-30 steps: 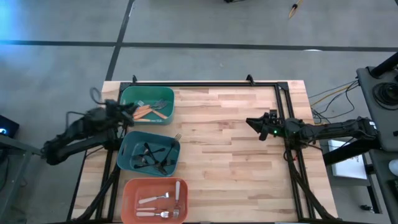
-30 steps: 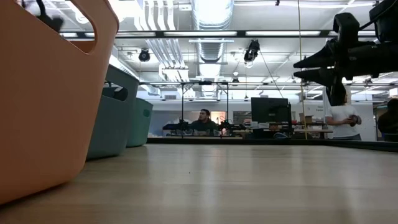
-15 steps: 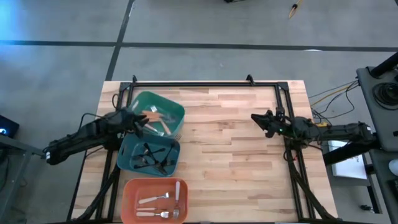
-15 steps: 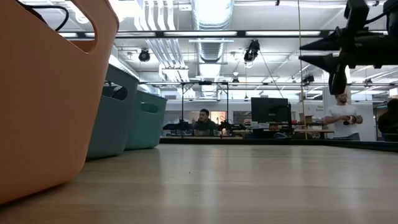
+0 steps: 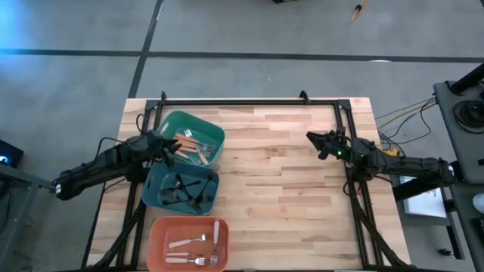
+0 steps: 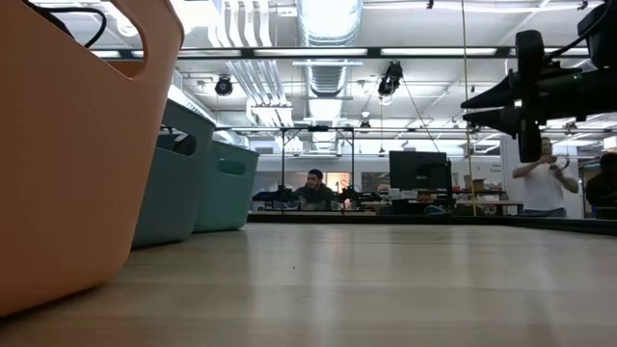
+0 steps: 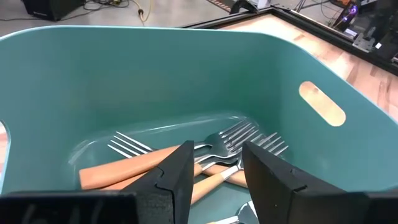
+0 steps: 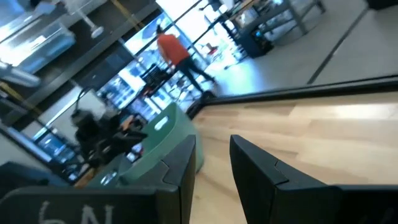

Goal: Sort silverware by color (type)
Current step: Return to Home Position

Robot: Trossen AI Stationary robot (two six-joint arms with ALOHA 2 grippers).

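Bright, even light comes from ceiling strip lights [image 6: 318,52] overhead. Shadows on the table [image 5: 287,189] are faint; a blue glow marks the floor [image 5: 15,30].

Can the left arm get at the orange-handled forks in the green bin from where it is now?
Probably yes. The left hand hangs open at the rim of the green plastic bin, and nothing lies between it and the orange-handled metal forks inside.
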